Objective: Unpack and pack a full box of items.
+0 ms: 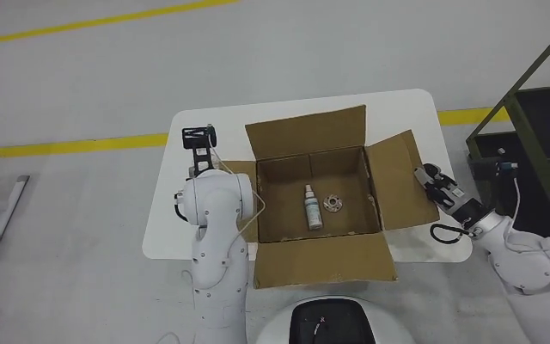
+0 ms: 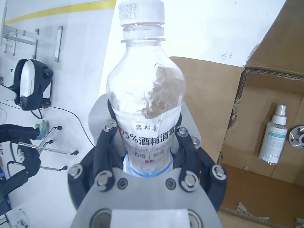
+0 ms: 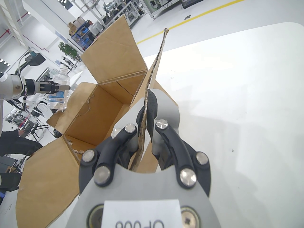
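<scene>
L gripper (image 2: 146, 129) & R gripper (image 3: 147, 110): fingers (image 3: 152, 105) clamped shut.

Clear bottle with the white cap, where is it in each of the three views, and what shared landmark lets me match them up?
Top view: clear bottle in the left pincer, over the table off the cardboard box's far left corner.
Left wrist view: bottle at centre, clamped.
Right wrist view: bottle far off, beyond the box.
Shared landmark: the open cardboard box.

Grey floor (image 1: 86, 69), yellow line (image 1: 77, 146), white table (image 1: 404, 107).
</scene>
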{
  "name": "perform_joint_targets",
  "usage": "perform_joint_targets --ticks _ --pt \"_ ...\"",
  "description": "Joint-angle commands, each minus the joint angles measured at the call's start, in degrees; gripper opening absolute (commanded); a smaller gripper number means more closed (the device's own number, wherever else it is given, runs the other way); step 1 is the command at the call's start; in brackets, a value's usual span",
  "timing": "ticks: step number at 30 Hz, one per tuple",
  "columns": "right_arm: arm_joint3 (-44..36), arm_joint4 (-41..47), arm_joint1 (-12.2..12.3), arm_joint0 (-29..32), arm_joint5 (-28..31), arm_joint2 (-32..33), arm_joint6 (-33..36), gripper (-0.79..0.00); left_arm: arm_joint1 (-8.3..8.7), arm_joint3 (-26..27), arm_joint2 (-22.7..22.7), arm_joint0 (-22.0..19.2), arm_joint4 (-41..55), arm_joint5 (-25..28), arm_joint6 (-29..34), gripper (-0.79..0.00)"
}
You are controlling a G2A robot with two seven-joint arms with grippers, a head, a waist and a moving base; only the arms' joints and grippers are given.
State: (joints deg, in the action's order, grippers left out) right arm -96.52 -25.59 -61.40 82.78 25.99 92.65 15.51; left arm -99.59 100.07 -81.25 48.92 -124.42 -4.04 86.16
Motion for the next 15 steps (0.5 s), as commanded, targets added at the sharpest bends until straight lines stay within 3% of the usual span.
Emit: perform_joint_targets --ticks 1,3,4,15 --pt "-0.04 0.06 -0.01 -0.03 0.07 -0.01 0.02 -0.785 0.06 0.37 -1.09 -0.49 -0.49 0.38 0.53 -0.785" --pt "-0.25 -0.25 -0.01 0.01 0.01 0.02 -0.06 -0.496 0.16 1.10 -1.91 -0.75 -1.01 1.32 0.31 -0.785" --pt "-0.40 -0.31 -0.01 0.07 -0.02 0.06 -0.07 -0.403 0.19 1.68 -2.32 -0.82 -1.08 1.59 0.17 -0.785" --pt "-4.12 -0.63 0.12 2.79 0.20 3.79 -2.99 -0.425 1.01 2.47 -9.23 -1.03 -4.72 5.46 -0.19 -0.785"
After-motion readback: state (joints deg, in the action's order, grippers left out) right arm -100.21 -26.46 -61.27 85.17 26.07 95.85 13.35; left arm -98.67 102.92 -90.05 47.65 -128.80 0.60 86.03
